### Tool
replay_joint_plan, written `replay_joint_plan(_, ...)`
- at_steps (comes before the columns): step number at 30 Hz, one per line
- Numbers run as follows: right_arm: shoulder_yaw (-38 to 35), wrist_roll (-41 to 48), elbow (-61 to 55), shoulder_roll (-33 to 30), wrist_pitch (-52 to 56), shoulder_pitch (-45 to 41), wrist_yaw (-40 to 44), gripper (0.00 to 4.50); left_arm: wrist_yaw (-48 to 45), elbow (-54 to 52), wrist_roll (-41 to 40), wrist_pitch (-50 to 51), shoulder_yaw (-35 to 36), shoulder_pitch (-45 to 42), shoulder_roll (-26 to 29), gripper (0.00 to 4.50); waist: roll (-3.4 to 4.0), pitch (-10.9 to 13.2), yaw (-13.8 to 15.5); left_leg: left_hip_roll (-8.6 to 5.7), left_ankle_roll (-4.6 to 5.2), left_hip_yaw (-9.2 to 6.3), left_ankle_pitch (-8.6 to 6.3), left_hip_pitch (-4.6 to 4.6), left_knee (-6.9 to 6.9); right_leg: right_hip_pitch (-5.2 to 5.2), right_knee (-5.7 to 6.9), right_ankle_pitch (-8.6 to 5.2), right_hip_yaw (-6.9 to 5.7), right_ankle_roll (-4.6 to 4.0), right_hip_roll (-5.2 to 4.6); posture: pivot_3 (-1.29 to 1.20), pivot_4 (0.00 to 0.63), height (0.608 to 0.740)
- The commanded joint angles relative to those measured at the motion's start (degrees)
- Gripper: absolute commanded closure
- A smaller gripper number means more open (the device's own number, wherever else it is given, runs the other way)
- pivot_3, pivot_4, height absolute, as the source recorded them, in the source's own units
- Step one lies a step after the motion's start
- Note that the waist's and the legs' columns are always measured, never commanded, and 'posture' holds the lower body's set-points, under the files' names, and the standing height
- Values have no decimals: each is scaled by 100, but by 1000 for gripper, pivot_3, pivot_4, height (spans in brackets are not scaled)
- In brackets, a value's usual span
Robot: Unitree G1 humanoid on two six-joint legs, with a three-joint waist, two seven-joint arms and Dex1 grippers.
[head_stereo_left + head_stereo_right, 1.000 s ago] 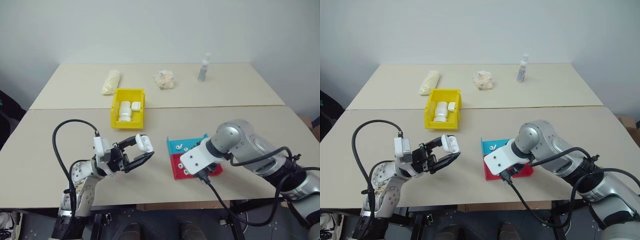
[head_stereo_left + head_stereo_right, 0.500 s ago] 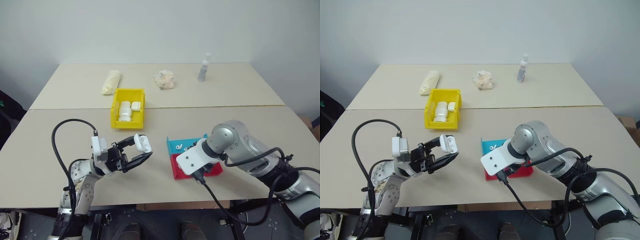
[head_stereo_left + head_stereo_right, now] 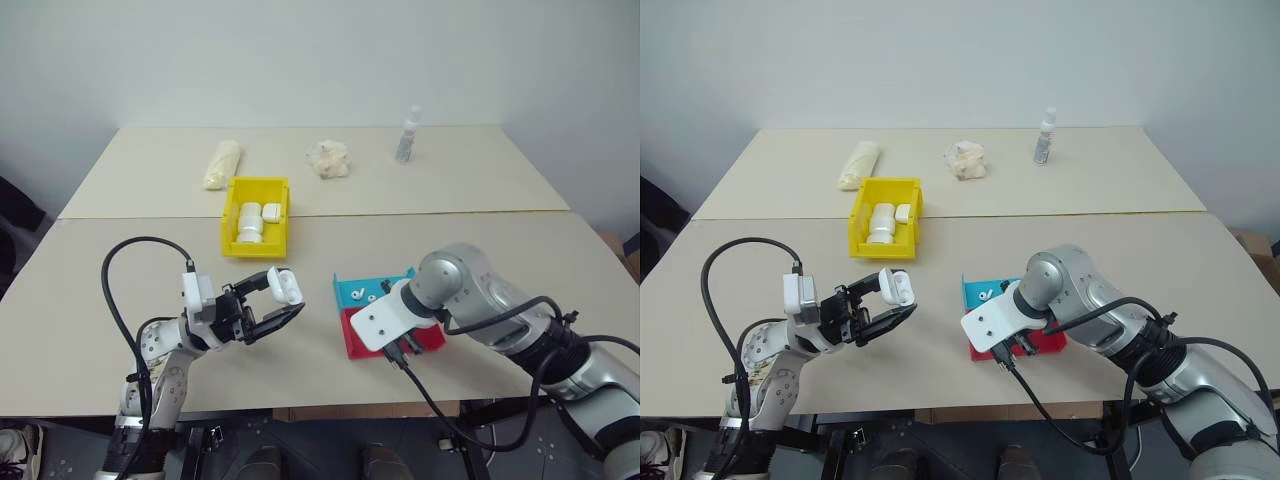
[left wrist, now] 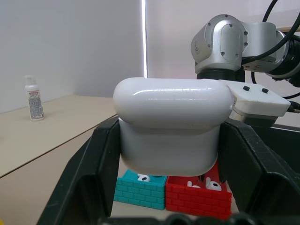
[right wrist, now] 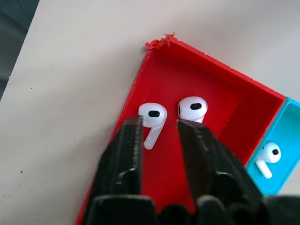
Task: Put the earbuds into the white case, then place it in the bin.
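- White and glossy, the white case (image 4: 168,124) sits clamped between the black fingers of my left gripper (image 3: 270,305), lifted off the table (image 3: 480,230) at about 8 o'clock in the head views.
- My right gripper (image 5: 159,136) points steeply down into the red tray (image 5: 234,101), at roughly 5 o'clock on the table; its fingers stand a little apart, astride the stem of one of the earbuds (image 5: 152,117), and I cannot tell whether they touch it.
- A second earbud (image 5: 193,108) lies just beside the first, in the same red tray.
- At that tray's 12 o'clock edge sits the blue tray (image 3: 365,290), touching it, with more earbuds inside.
- Across the table at about 10 o'clock stands the bin (image 3: 255,190), yellow, with look-alike white cases (image 3: 250,218) lying in it.
- Along the far edge, near 1 o'clock, a small bottle (image 3: 408,135) stands upright.
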Motion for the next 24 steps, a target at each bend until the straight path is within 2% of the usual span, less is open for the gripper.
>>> replay_joint_plan(1,-57,-39,-36,33,-75,12,56,2902,35,-162,2,-109,18,-74,37,1707,0,0,0,0,0,0,0,0,0,0,0,0,0,0,0,0,150,740)
replay_joint_plan(24,-61,-214,93,149,-287,117,-8,2902,56,-92,114,-161,5,-60,39,1707,0,0,0,0,0,0,0,0,-2,0,-5,0,0,0,0,0,150,740)
